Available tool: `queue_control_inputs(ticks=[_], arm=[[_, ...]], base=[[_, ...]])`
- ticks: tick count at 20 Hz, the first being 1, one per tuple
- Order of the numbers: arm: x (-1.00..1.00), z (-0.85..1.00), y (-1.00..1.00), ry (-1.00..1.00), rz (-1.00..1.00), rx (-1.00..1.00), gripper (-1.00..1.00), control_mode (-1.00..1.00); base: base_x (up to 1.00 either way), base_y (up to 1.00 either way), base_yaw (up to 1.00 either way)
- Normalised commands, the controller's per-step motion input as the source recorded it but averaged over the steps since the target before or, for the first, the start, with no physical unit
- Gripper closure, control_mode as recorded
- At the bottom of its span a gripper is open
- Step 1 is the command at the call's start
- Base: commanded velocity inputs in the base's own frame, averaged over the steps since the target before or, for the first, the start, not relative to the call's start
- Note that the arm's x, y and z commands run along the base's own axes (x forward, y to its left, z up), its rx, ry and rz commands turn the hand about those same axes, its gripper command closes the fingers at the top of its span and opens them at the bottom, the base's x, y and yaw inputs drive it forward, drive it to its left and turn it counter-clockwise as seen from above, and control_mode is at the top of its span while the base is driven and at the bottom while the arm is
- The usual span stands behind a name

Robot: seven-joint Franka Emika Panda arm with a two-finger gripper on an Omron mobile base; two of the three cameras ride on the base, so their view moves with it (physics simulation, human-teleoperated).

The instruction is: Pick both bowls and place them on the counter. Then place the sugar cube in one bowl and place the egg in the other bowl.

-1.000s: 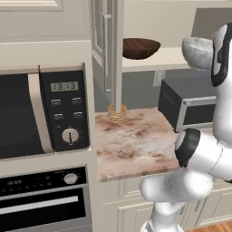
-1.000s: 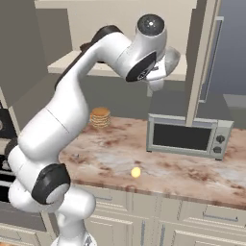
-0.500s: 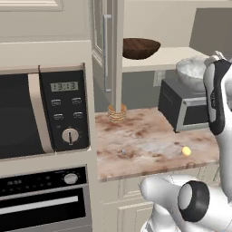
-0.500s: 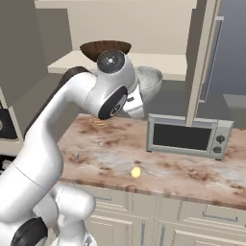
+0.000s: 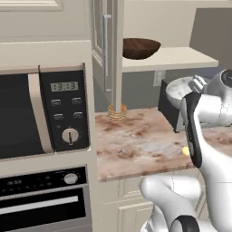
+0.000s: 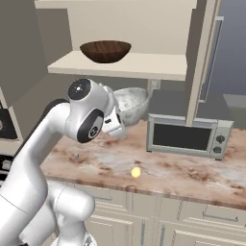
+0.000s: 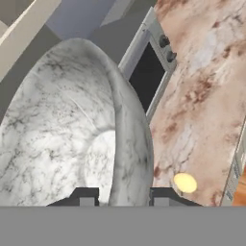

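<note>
The pincer (image 7: 120, 196) is gripping the rim of the grey bowl (image 7: 72, 129), one finger inside the wall and one outside, and is carrying it in the air above the surface (image 7: 202, 96). In the right base view this grey bowl (image 6: 130, 104) is hanging tilted just beside the arm's wrist, clear of the marbled slab (image 6: 192, 173) and below the shelf (image 6: 144, 65).

Nearest on the surface, the egg (image 6: 136, 172) is lying close to the front edge (a small yellow oval, also showing in the hand view (image 7: 185, 182) and in the left base view (image 5: 185, 151)). A tiny pale speck, the sugar cube (image 5: 123, 152), is sitting farther in on the slab, well apart from the egg.

Beyond them, a small silver oven (image 6: 187, 137) is standing on the surface toward the wall, and a stack of tan rings (image 5: 117, 113) is sitting at the back near the tall cabinet.

Farthest and highest, the brown wooden bowl (image 6: 105, 50) is resting upright on the shelf. At the left of the left base view a built-in microwave (image 5: 43, 111) is standing above an oven front (image 5: 43, 195).
</note>
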Motion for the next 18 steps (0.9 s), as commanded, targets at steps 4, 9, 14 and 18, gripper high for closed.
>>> queue_control_inputs(ticks=[4,9,14,18], arm=[[-0.07,-0.41,-0.15,0.05,-0.06,0.0,1.0,-1.0],[-0.01,-0.42,-0.13,0.07,-0.07,0.0,1.0,-1.0],[-0.04,-0.43,-0.19,0.09,-0.09,0.0,1.0,-1.0],[0.0,-0.4,-0.42,0.09,-0.09,0.0,1.0,-1.0]], base=[[0.0,0.0,0.0],[0.0,0.0,0.0],[0.0,0.0,0.0],[0.0,0.0,0.0]])
